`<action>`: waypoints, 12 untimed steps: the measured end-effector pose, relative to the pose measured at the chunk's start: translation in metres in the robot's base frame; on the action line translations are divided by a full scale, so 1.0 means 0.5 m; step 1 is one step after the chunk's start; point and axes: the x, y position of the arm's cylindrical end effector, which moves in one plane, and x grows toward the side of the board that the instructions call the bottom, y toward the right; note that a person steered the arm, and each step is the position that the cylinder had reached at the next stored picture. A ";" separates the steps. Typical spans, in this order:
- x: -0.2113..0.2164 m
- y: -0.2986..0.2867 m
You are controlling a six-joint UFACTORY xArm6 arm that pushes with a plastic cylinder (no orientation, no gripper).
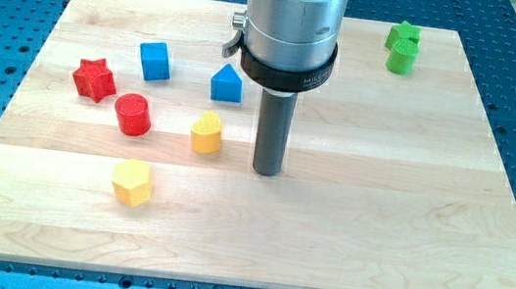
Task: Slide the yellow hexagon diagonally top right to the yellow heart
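Yellow hexagon (132,181) is sitting near the view's bottom left of the wooden board (376,228), with the yellow heart (206,133) lying up and to its right, apart. My tip (266,172) is standing upright right of the heart, touching no block, holding nothing; hexagon's lower-left side is lying farthest from it.

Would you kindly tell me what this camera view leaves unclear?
- Arm above the silver housing: cut off by the view's top.
- Two green blocks: they overlap, shapes unclear.
- Board behind the housing: hidden.
- My tip: contact with the board unconfirmed.
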 end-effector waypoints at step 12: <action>-0.147 -0.215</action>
